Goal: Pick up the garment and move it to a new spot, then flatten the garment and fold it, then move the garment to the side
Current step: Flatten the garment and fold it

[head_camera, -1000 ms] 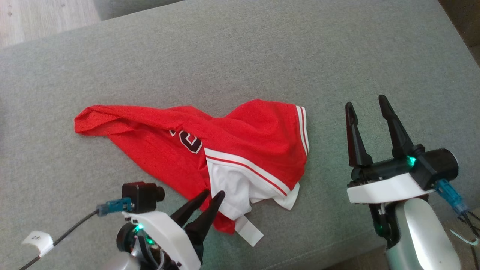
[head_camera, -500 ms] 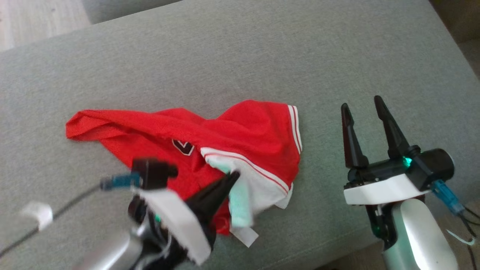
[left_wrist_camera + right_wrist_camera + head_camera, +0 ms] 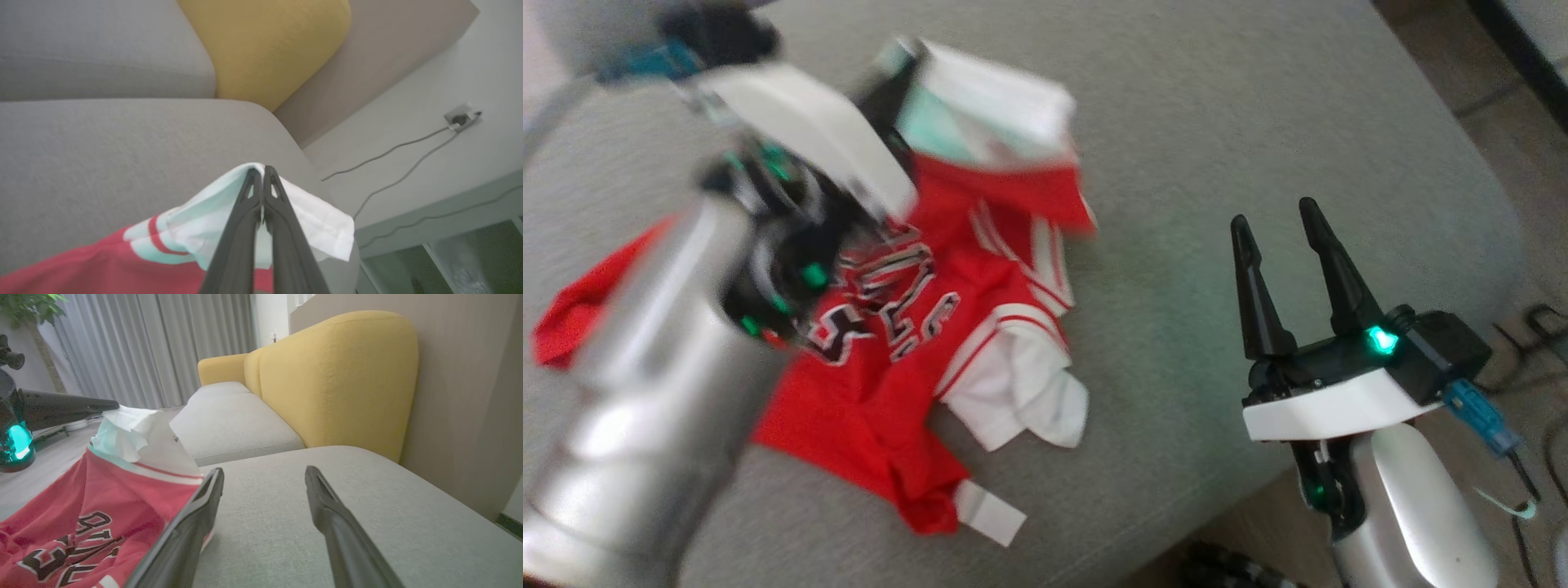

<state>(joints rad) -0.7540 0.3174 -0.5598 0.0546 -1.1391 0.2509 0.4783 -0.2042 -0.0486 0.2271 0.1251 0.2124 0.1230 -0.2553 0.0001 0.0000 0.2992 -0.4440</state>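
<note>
— Grey sofa seat [image 3: 1176, 122], yellow backrest [image 3: 339, 375] behind it. What is the robot doing?

— Its left pincer [image 3: 258, 169] is clamped tight on the white edge of a red jersey [image 3: 890, 359]. It holds that edge up off the seat, while the rest of the jersey hangs down and lies crumpled on the cushion.

— Why grip it by the edge?

— Most likely so the cloth hangs free and can be carried to a new spot. A hem also gives those thin fingers something firm to bite.

— And the other arm?

— The right pincer [image 3: 1274, 212] stands near the jersey's right side with its fingers apart, holding nothing. It is probably kept ready to take a second corner when the flattening comes.

— Numbers for the caption?

— One jersey and one white label [image 3: 990, 513] at its lower hem, flat on the seat. Two pincers, one busy and one idle. The move looks barely begun, with flattening and folding yet to come.
</note>
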